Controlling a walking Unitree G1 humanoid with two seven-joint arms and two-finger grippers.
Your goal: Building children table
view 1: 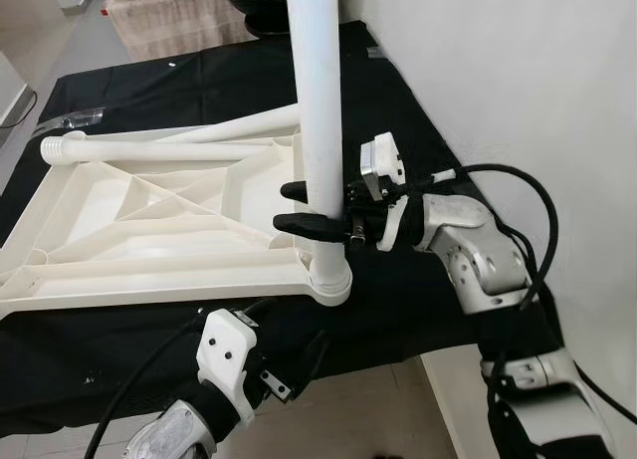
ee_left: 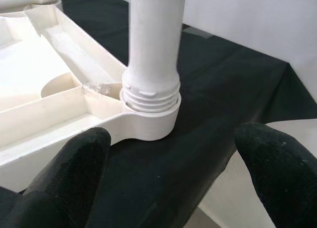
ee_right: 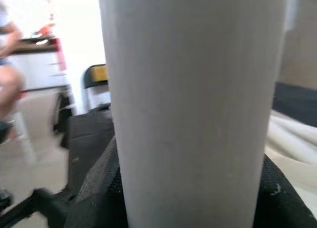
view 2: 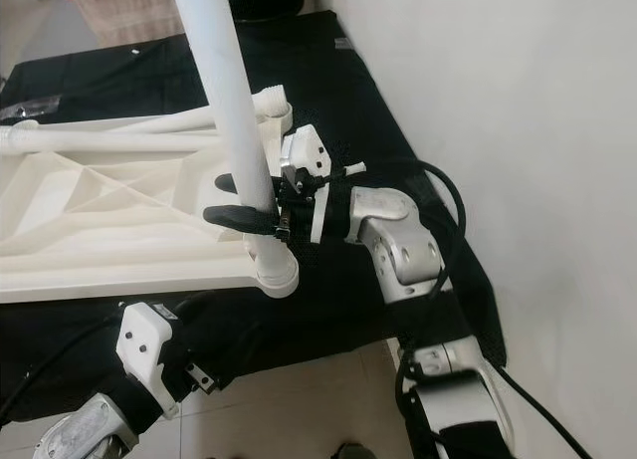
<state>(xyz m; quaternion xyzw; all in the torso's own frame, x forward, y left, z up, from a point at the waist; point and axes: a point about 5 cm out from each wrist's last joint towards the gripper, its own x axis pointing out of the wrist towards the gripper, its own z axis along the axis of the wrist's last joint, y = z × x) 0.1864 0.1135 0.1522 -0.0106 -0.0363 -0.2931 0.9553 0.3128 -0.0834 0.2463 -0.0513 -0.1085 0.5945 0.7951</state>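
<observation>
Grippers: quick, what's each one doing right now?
Left gripper: open, holding nothing, near the socket.
Right gripper: shut on the upright leg.

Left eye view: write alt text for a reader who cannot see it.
The right claw grips an upright white table leg standing in the corner socket of an upside-down white plastic tabletop, which lies on a black cloth. Two more legs lie across the tabletop, and the left claw waits below.

Probably a home room: tiled floor (view 1: pixel 398 399), plain white wall (view 1: pixel 518 71), black-draped tabletop (view 1: pixel 199 81), a chair (ee_right: pixel 96 77) blurred behind.
</observation>
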